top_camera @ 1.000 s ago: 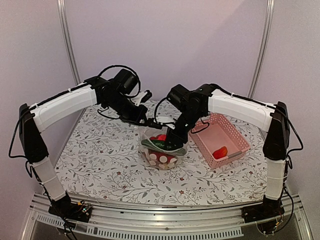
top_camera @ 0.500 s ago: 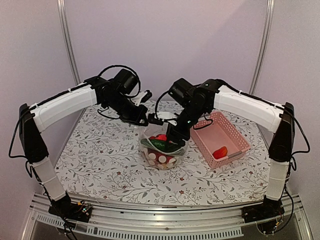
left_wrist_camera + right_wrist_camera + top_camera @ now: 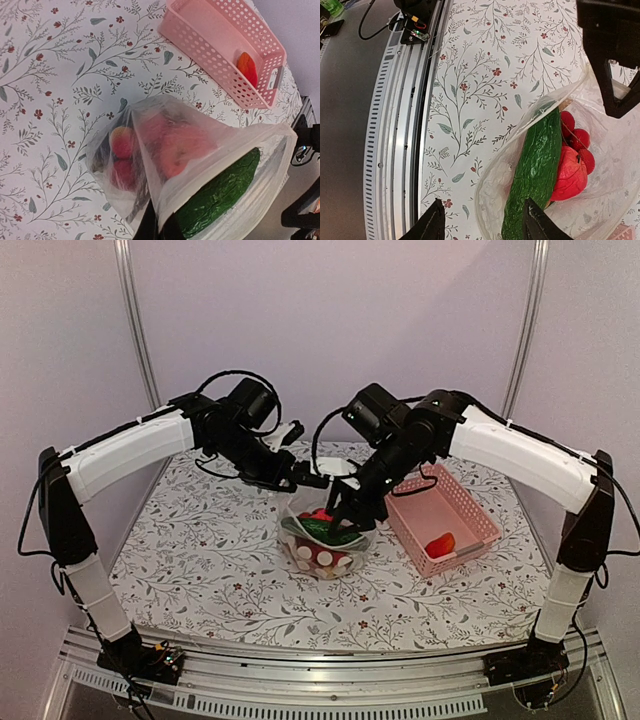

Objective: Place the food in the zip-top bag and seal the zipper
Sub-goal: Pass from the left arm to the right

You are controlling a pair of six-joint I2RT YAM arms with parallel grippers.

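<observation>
The clear zip-top bag (image 3: 322,538) stands open mid-table. My left gripper (image 3: 161,229) is shut on its rim, pinching the whitish zipper strip (image 3: 215,162) and holding the mouth up; it also shows in the top view (image 3: 303,481). Inside the bag lie a long green piece (image 3: 220,195), a red fruit (image 3: 175,150) and small red tomatoes (image 3: 575,136). My right gripper (image 3: 485,226) is open and empty just above the bag's mouth, over the green piece (image 3: 537,170). One red-orange fruit (image 3: 440,543) lies in the pink basket (image 3: 465,502). I cannot make out the eggplant.
The pink lattice basket (image 3: 210,37) stands right of the bag, close to it. The floral tablecloth (image 3: 200,550) covers the table. The metal rail (image 3: 395,130) runs along the near table edge. My left gripper's body (image 3: 615,55) hangs over the bag's far side.
My right arm has lifted up and back out of the bag with open, empty jaws. The green piece stays in the bag. The left gripper has not moved.
</observation>
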